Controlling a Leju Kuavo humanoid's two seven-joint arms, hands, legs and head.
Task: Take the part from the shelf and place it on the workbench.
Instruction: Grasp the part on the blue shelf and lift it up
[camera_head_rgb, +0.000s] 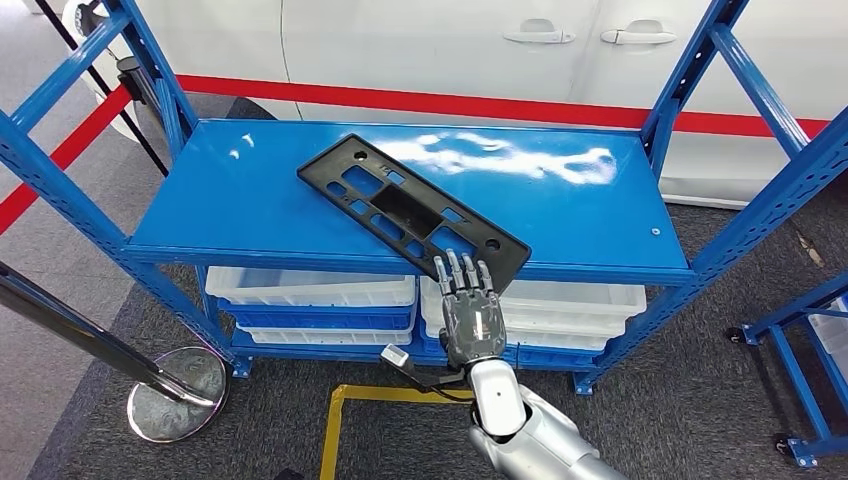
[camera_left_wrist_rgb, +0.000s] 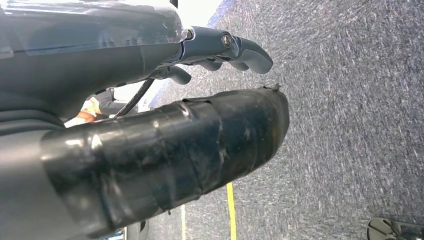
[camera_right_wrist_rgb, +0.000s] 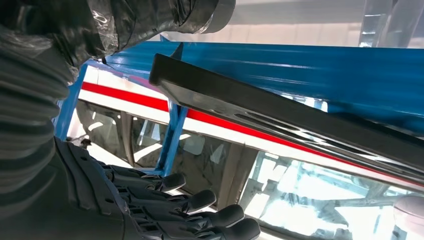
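Lying diagonal on blue shelf (camera_head_rgb: 250, 200): black part (camera_head_rgb: 410, 208), grey carpet (camera_head_rgb: 690, 420) below.

1. Blue metal shelf (camera_head_rgb: 600, 215) stands on grey carpet (camera_head_rgb: 680, 420).
2. Behind the shelf, a white car (camera_head_rgb: 450, 45) behind a red barrier belt.
3. Under its top board, white bins (camera_head_rgb: 310, 290).
4. Left of it, a chrome stanchion base (camera_head_rgb: 175, 393).

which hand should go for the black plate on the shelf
Right. The right hand is already raised at the blue shelf's front edge, fingers open just above the black panel's overhanging corner. The left hand hangs over grey carpet.
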